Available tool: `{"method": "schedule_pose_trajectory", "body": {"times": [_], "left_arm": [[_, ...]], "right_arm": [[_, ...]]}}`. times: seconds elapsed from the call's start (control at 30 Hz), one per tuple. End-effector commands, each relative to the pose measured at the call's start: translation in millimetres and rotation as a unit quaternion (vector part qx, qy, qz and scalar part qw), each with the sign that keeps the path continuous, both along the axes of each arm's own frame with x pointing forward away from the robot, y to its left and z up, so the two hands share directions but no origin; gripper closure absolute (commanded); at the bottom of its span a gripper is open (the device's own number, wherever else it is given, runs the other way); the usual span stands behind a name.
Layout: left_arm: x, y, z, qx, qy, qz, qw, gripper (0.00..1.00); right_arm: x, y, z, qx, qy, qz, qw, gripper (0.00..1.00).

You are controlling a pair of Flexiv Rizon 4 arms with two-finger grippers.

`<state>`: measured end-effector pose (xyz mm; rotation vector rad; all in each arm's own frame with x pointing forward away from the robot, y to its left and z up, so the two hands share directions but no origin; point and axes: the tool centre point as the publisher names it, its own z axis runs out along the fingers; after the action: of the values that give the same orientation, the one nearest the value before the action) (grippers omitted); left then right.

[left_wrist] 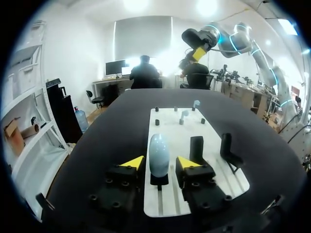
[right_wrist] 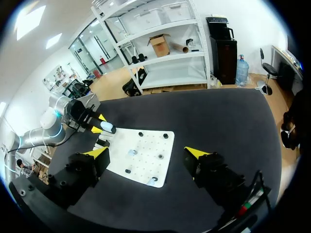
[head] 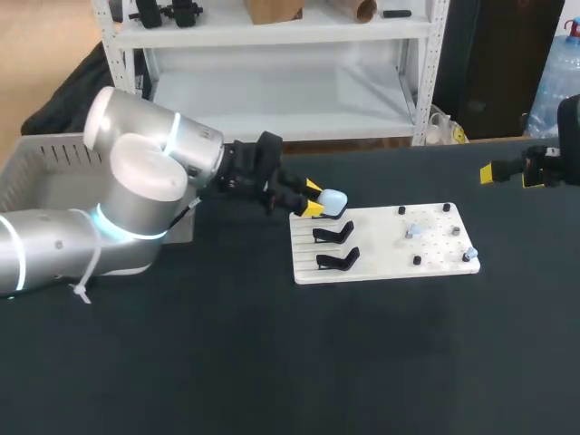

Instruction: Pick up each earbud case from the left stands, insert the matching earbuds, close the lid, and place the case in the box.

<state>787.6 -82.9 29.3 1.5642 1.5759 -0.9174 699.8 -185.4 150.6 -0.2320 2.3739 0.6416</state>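
My left end effector grips the pale-blue earbud case, fingers closed on it; it looks light, hard, slick, so I pinch its broad flanks.

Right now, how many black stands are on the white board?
3. One stand carries the case, between the left gripper's closed fingers. An empty stand is beside it, another past that, all on the board.

The pale blue glossy oval earbud case stood closed and upright on a black stand at the ten o'clock corner of the white board.
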Motion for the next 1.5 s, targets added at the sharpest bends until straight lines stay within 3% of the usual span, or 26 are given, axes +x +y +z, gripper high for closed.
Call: {"method": "schedule_pose_trajectory", "body": {"times": [0.03,0.97,1.23,1.33,1.5], "left_arm": [[2.6,-4,-5.6,-0.001,0.001,-0.002,1.0,0.6],[2.2,-13,-8.6,-0.006,0.003,-0.005,1.0,0.65],[1.4,-14,-9.6,-0.006,0.004,-0.004,1.0,0.78],[-0.3,-14,-10.1,-0.007,0.004,-0.005,1.0,0.95],[-2.6,-12,-8.8,-0.011,0.005,-0.003,1.0,0.99]], "right_arm": [[0.5,-1,0,0.001,0.0,0.001,1.0,0.0],[0.5,-1,0,0.001,0.0,0.001,1.0,0.0],[0.5,-1,0,0.001,0.0,0.001,1.0,0.0],[0.5,-1,0,0.001,0.0,0.001,1.0,0.0],[0.5,-1,0,0.001,0.0,0.001,1.0,0.0]]}}
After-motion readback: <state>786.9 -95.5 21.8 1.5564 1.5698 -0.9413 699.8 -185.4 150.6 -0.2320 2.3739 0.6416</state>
